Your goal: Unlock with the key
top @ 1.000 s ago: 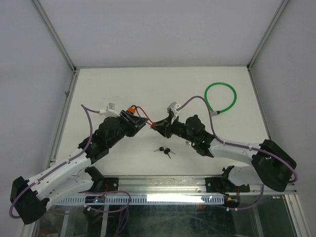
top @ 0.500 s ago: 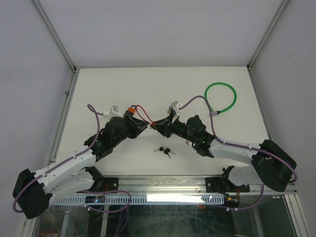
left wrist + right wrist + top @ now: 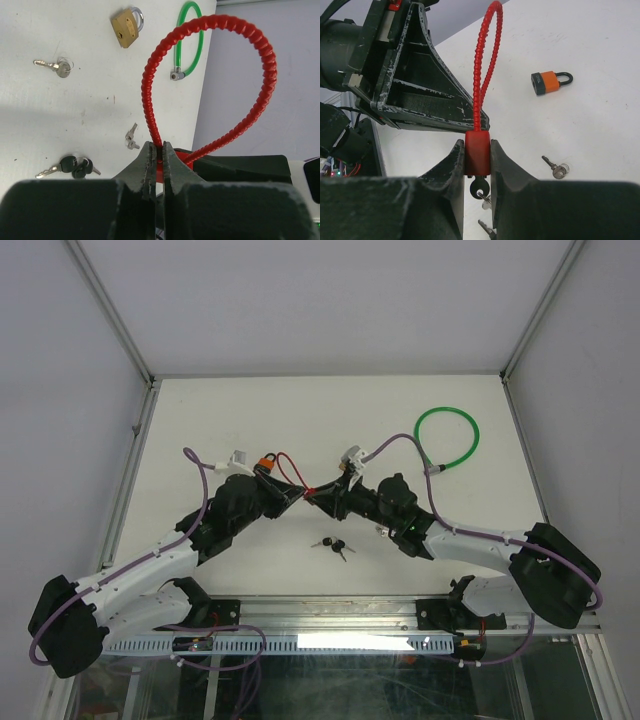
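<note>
two hands now grip the same thing, and that is the news: the left hand (image 3: 157, 150), which stood partly open a second ago while its arm eased in toward the middle of the desk (image 3: 250, 410), has shut down narrow on the red cable (image 3: 150, 85), pinching it just above where it runs into its lock. the right hand (image 3: 476, 146) has not shifted; it is clamped on the red lock body (image 3: 477, 159), held up between the two arms with the cable loop standing above it. a black-headed key (image 3: 479, 188) hangs directly under the body and looks to be seated in the keyhole, though the slot itself is hidden. with body and cable each gripped, the lock seems braced for the step that matters, but neither hand is on the key. turning it would probably call for one of them to let go and regrip. i cannot tell whether it has been turned already. lying on the desk are a brass padlock (image 3: 127, 27), an orange padlock (image 3: 547, 82), a green cable lock (image 3: 447, 409) and loose keys (image 3: 332, 545).
</note>
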`<action>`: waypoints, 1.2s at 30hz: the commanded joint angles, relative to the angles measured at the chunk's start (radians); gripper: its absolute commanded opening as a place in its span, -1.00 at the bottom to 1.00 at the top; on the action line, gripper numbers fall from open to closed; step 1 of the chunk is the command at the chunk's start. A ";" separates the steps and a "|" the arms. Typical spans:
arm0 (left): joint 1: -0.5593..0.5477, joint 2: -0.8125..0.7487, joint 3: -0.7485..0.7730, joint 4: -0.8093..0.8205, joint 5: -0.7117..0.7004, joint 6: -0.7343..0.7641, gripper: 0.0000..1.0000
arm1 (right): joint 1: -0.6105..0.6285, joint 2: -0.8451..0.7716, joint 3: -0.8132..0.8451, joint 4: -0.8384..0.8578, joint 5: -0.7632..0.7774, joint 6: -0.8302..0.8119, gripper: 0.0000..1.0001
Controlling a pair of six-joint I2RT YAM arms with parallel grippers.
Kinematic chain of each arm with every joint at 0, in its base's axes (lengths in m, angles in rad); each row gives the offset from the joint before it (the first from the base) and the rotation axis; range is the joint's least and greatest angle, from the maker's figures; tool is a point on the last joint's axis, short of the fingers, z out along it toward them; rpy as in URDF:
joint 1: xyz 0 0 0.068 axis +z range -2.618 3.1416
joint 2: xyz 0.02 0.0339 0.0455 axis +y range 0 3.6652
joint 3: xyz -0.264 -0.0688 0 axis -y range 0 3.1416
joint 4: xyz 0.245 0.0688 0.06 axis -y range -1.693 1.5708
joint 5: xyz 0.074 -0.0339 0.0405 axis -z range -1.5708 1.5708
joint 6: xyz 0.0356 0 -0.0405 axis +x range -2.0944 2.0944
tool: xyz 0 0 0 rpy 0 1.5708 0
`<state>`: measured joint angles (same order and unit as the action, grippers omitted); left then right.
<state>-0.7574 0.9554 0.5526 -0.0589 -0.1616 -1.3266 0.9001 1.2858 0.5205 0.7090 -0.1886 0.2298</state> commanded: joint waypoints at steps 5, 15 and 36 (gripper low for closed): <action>0.022 -0.035 0.001 0.062 -0.025 0.047 -1.00 | 0.008 -0.006 0.123 -0.274 -0.063 -0.040 -1.00; 0.133 -0.078 -0.043 0.028 -0.008 0.076 -1.00 | 0.007 0.013 0.225 -0.629 0.008 -0.101 -1.00; 0.168 -0.184 0.274 -0.529 -0.402 0.407 0.75 | -0.384 -0.262 0.251 -0.746 -0.009 0.114 -1.00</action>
<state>-0.6003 0.7704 0.7063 -0.4889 -0.4381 -1.0439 0.5983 1.0466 0.7265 -0.0235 -0.2379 0.2790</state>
